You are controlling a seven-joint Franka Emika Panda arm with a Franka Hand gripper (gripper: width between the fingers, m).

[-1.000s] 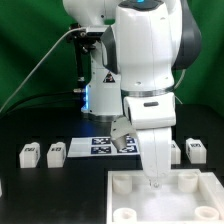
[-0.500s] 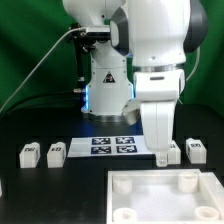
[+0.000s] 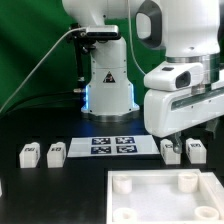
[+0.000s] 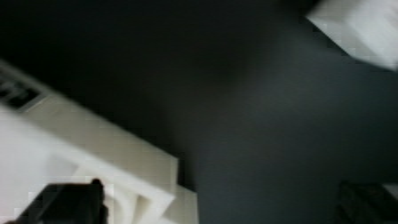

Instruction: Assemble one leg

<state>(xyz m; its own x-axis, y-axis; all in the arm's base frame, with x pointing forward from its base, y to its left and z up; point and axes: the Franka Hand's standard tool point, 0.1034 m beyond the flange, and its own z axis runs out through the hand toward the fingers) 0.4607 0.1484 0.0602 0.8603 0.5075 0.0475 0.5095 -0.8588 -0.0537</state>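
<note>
End effector (image 3: 178,138) | jaws apart | above leg (image 3: 170,151) beside marker board (image 3: 113,146)

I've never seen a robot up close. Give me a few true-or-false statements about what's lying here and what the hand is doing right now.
1. Four legs stand loose: two on the exterior view's left, two on its right. True.
2. The hand grips a leg. False: its fingers are apart with nothing between them.
3. A leg sits in one of the panel's sockets. False: the sockets in view are empty.
4. The marker board lies between the two pairs of legs. True.
5. The hand hangs above the left pair. False: it is above the right pair.
</note>
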